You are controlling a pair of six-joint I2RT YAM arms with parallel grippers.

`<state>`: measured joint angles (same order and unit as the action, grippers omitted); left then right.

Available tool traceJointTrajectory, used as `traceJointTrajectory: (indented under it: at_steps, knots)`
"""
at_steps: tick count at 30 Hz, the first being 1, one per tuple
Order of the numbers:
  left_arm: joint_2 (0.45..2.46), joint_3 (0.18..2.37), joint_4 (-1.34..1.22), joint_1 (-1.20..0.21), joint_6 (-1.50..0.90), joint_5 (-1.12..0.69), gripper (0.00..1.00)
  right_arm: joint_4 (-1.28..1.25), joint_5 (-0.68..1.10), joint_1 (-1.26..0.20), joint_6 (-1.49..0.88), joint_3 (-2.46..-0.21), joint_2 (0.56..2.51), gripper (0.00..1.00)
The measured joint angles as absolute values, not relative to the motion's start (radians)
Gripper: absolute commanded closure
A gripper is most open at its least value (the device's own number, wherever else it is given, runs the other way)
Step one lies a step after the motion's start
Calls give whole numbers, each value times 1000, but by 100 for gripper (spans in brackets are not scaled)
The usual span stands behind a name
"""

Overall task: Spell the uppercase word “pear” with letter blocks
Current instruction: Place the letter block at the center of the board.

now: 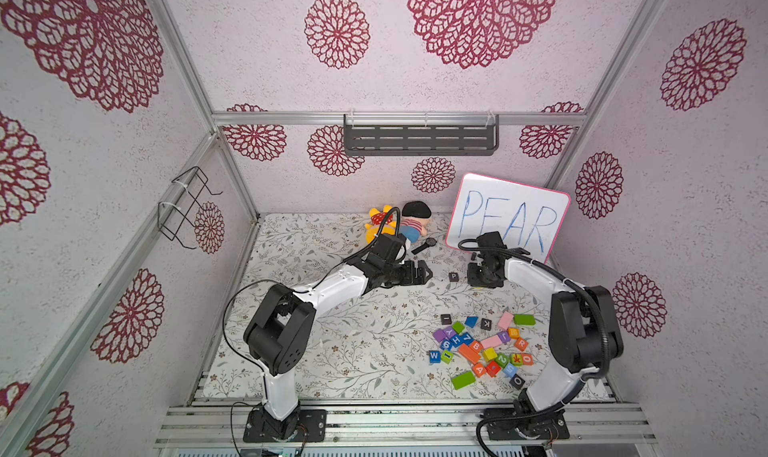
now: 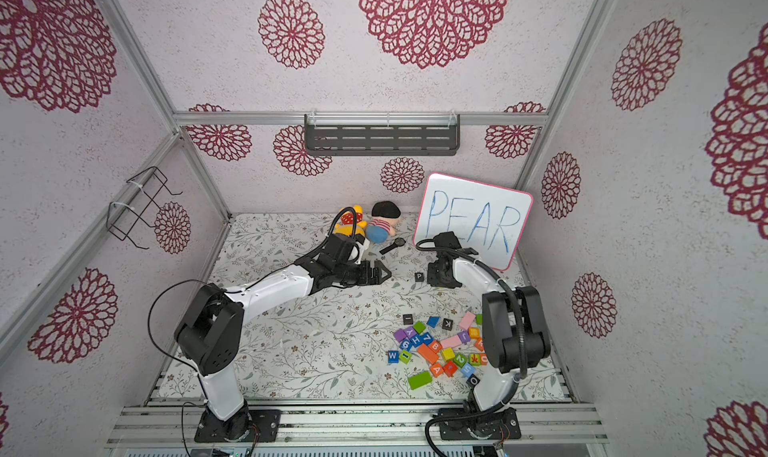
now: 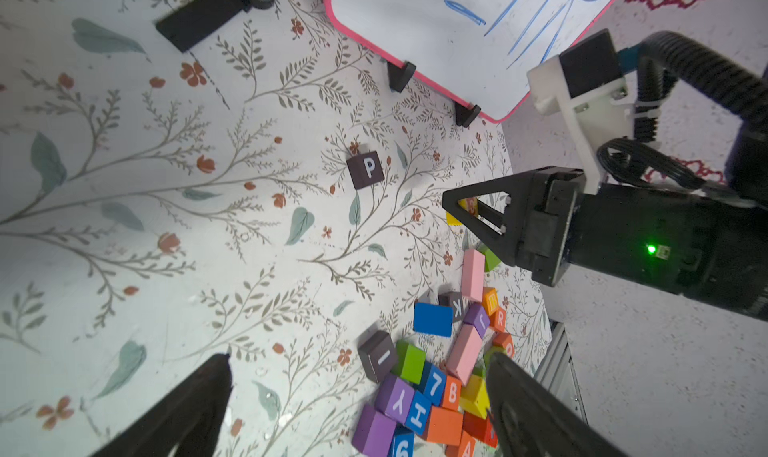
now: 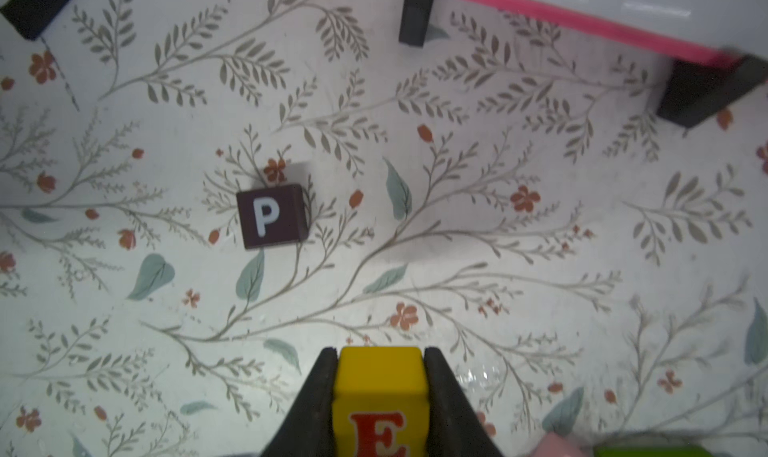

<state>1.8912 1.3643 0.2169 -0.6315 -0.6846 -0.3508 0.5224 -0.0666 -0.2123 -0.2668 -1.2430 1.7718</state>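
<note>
Pink-edged whiteboard [image 4: 582,22] behind P block [image 4: 272,216]; watch [image 3: 216,6] near.

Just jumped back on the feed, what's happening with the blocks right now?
The robot is spelling PEAR, as written on the whiteboard. The black P block already sits alone on the table in front of the board. The right gripper is shut on the yellow E block, carrying it above the table near the P. The left gripper is open and empty. The A block and R block lie in the pile.

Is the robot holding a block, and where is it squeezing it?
Yes. The right hand squeezes the yellow E block by two opposite sides. The left hand holds nothing.
</note>
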Motion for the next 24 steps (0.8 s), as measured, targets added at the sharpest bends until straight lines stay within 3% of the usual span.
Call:
traceJointTrajectory:
  at_steps: [9, 24]
  knots:
    - [2016, 1482, 279, -586, -652, -395, 2, 499, -12, -177, -198, -1439, 2002, 69]
    - [2031, 1485, 301, -577, -646, -413, 2, 545, 17, -171, -157, -1504, 2070, 69]
